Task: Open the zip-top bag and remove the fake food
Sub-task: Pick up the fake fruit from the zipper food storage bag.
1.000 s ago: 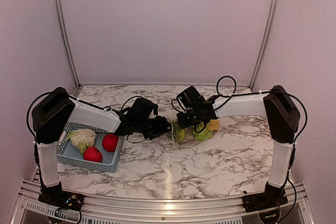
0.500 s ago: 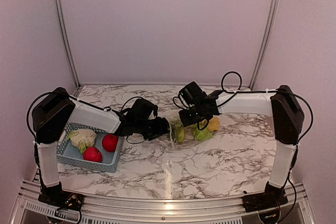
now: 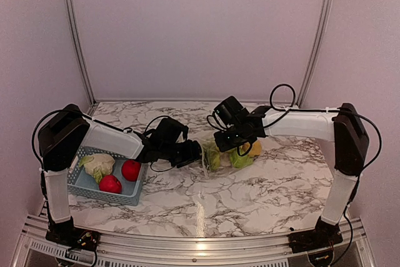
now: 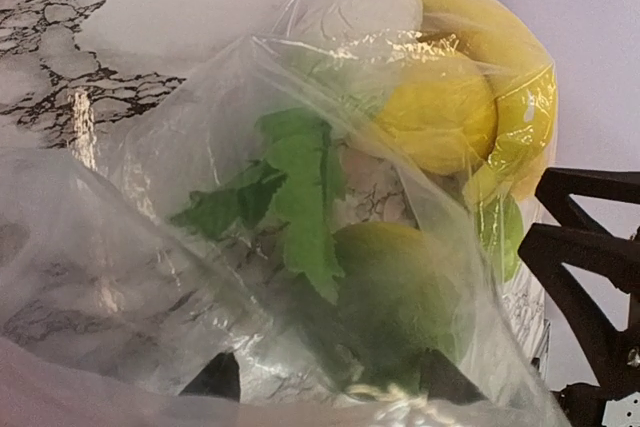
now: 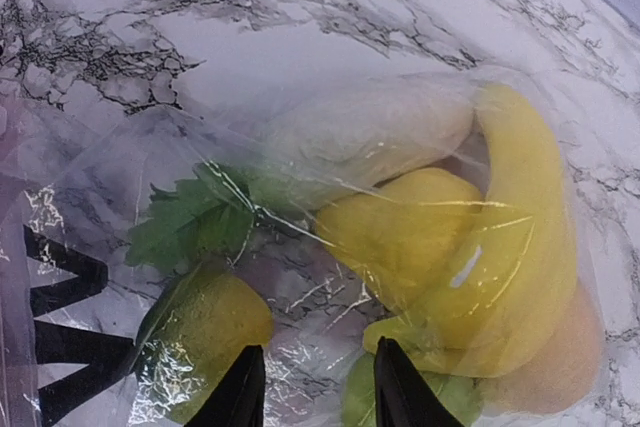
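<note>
The marble table carried a blue basket at lower left. At centre lay the zip-top bag, still enclosing fake food, apparently bananas and a lemon. The left gripper stood released against the bag. Whether the right gripper grasped the film could not be told.

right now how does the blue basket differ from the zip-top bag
The basket is light blue lattice; the zip-top bag is clear and crinkly. The basket holds a cauliflower and two red apples; the bag holds a banana, a lemon and a green fruit. Both hold toy food.
</note>
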`<state>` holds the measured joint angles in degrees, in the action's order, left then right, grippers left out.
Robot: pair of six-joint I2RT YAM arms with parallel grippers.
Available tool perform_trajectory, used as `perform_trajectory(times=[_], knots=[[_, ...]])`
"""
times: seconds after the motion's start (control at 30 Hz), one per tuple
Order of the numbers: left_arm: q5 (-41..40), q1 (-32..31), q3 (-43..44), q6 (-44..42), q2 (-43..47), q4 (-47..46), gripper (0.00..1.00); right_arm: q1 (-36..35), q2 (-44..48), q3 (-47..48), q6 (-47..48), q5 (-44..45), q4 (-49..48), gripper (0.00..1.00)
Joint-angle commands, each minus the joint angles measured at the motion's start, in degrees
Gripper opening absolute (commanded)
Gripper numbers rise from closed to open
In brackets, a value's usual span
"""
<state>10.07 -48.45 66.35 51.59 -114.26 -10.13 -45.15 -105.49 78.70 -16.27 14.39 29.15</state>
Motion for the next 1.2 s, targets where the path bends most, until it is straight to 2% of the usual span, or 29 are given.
perform_trajectory(times=[0.0, 0.33, 0.7, 0.87, 1.0, 1.17], knots=[[0.65, -0.33, -0.61, -0.72, 0.09, -1.11, 0.63, -1.32, -1.45, -0.56, -0.84, -1.72, 0.61, 0.35], [1.3, -0.78, 0.98, -1.57, -1.18, 0.32, 0.68, -2.47, -5.53, -1.29, -1.11, -3.16, -1.3, 0.35], [-0.47, -0.96, 1.29, -2.64, -0.52, 4.34, 0.77, -2.41, -4.53, -3.38, -1.7, -3.05, -2.3, 0.45], [-1.19, -1.03, 2.33, -2.62, -1.04, 5.49, 0.76, -1.74, -3.09, -4.31, -1.87, -2.73, -2.75, 0.34], [-2.44, -1.24, 4.1, -2.8, -0.91, 8.47, 0.76, -0.77, -3.25, -4.94, -2.39, -6.09, -3.4, 0.26], [-3.63, -1.3, 4.2, -2.7, -0.44, 9.87, 0.76, -0.82, -4.99, -4.41, -1.72, -8.88, -4.16, 0.22]])
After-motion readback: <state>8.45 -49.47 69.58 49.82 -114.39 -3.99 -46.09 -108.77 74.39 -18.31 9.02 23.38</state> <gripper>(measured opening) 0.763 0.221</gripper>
